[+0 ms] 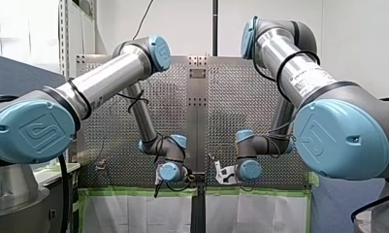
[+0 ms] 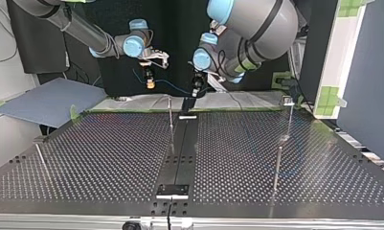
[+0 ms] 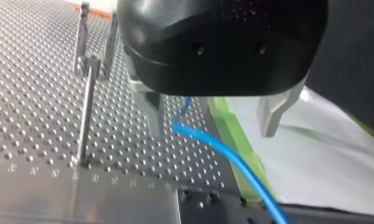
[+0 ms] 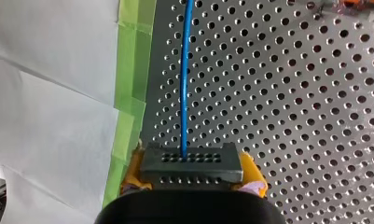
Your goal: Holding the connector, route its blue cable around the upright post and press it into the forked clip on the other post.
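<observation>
My right gripper (image 4: 192, 179) clamped on connector (image 4: 191, 161), yellow pads (image 4: 255, 175) either side; blue cable (image 4: 184, 70) runs straight ahead from it, on to my left gripper (image 3: 213, 128); those jaws wide, cable loose between; upright post (image 2: 171, 122) stands camera-side of cable span in top view, roughly midway between grippers.

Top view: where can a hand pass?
Bare: table between rod at view's left and centre post; also from strip to posts at view's right. Crowded: far edge, by my right claw, my left claw, cable.

Top view: my right tool (image 2: 150, 80) left of my left tool (image 2: 195, 90), cable (image 2: 173, 86) between them, post (image 2: 170, 120) on table (image 2: 108, 153) in front
</observation>
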